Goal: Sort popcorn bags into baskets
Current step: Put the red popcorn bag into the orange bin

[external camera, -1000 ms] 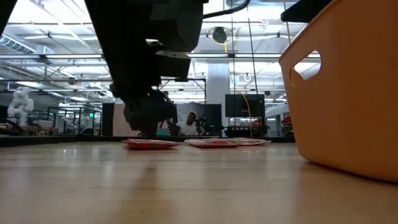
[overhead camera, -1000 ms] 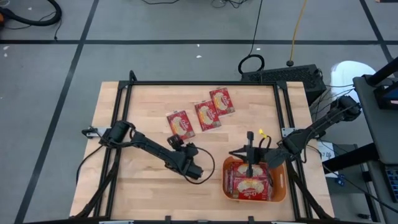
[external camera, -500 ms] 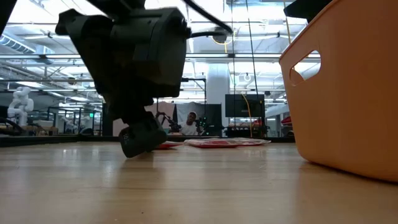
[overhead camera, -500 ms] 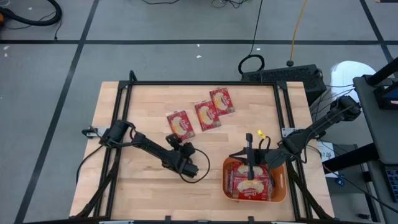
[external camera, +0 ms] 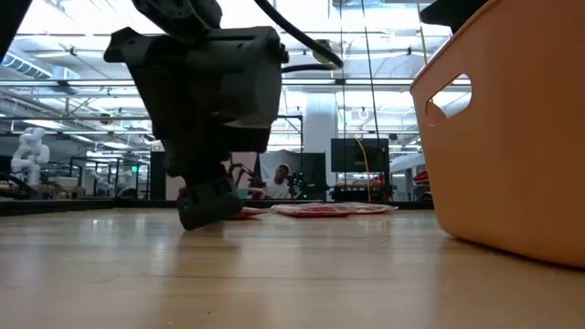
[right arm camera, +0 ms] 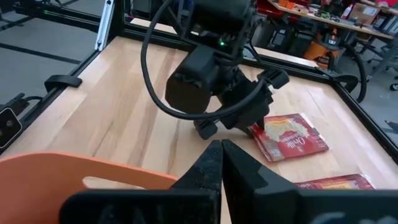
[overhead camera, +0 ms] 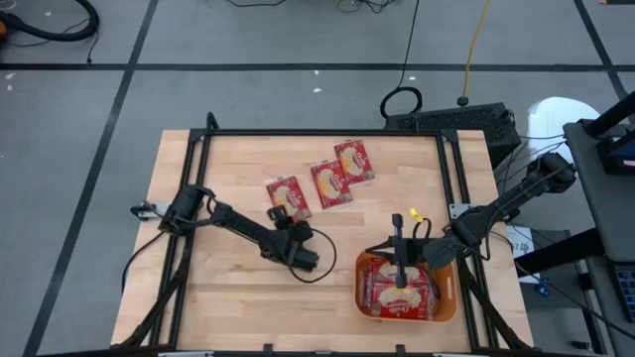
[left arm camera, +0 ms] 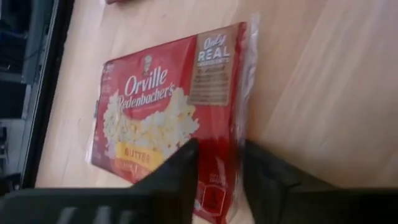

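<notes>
Left pincer (left arm camera: 217, 168) has come down at the leftmost bag (overhead camera: 288, 197), fingers narrowing on its edge; right pincer (overhead camera: 398, 266) shut over basket.

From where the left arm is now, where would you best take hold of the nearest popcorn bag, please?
Take the popcorn bag by its thin sealed edge nearest the left tool, coming down from above. It lies flat on the table, so only an edge offers any purchase, and the fingers already straddle that edge.
</notes>
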You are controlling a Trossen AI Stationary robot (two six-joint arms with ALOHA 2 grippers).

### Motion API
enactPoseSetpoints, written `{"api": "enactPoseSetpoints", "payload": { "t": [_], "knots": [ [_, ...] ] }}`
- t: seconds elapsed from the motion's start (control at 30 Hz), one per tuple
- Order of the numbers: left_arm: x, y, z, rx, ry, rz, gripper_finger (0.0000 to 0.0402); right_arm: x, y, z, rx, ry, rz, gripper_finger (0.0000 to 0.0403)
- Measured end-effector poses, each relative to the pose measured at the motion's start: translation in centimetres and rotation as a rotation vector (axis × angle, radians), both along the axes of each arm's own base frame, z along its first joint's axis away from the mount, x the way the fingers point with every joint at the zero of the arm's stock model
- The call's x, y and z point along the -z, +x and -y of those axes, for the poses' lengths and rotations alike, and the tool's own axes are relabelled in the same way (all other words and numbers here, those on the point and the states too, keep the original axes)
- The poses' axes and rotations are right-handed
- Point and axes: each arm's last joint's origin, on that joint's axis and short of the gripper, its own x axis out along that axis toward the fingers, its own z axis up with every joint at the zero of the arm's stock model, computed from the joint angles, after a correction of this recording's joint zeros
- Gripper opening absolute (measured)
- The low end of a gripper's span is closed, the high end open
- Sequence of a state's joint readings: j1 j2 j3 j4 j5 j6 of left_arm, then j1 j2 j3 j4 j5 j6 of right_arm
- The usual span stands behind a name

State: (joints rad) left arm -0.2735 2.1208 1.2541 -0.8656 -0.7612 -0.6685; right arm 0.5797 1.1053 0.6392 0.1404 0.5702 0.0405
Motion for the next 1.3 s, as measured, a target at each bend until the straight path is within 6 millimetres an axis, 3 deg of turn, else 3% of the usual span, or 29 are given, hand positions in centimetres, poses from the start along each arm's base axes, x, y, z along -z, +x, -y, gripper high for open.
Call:
{"api": "enactPoseSetpoints", "payload": {
  "t": [0.17,0.4,0.63,0.93,1.1,1.3],
  "knots": [
    [0.1,0.3,-0.7,-0.007,-0.012,0.003,0.0013,0.0,-0.2,-0.3,-0.007,0.018,-0.003,0.0000],
    [-0.7,1.2,-0.4,-0.048,0.036,0.097,0.0004,0.0,-0.6,-1.1,-0.034,0.057,-0.003,0.0000],
    [-3.6,3.0,2.4,0.015,0.117,0.233,0.0002,0.0,-1.0,-1.6,-0.058,0.073,-0.003,0.0000],
    [-6.1,3.2,6.9,0.118,0.123,0.315,0.0001,1.3,-0.5,-2.1,-0.045,0.064,-0.049,0.0004],
    [-7.5,3.1,9.5,0.170,0.110,0.379,0.0001,2.3,0.6,-2.3,-0.024,0.053,-0.055,0.0032],
    [-9.1,2.9,11.7,0.205,0.115,0.460,0.0001,1.8,1.9,-1.8,0.004,0.089,0.034,0.0079]
  ]
}}
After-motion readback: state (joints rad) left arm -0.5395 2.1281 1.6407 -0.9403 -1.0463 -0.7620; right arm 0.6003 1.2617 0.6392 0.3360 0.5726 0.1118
